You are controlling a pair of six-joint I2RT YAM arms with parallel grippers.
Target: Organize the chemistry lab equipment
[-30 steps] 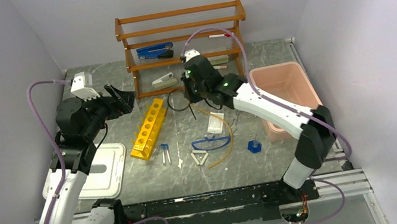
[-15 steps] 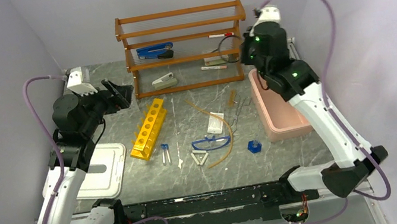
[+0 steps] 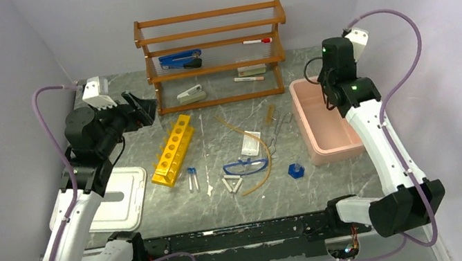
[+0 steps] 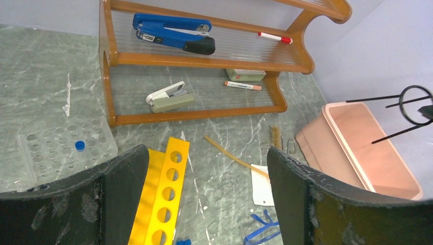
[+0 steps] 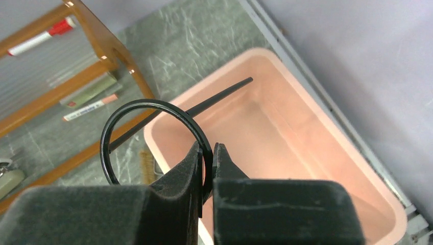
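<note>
R gripper is clamped on the black wire ring stand, fingers pinched tight on the ring's wire at its near side. Ring stands up ahead of the fingers, and 1 straight leg runs out over the pink bin. Stand hangs in the air above the bin's far-L end, touching neither bin nor table. It's thin black wire: 1 round ring + 3 straight legs, per L wrist view.

L gripper hangs wide open w/ nothing between its fingers, up over the far-L part of the table. The yellow holed test-tube rack lies on the table below it.

Nearest on the table are the white triangle and a small blue piece. Just beyond are the blue goggles, w/ amber tubing curving round their R side. 2 blue-capped tubes lie flat by the yellow rack's near end. Clear bag lies past the goggles. A white flat container sits near the L edge.

Containers: the pink bin at R shows its bare floor. A clear holed rack, L of the yellow one, holds 1 blue-capped item. At the back, the wooden shelf rack carries a blue stapler + a red-capped marker on 1 tier. A grey stapler sits lower down.
</note>
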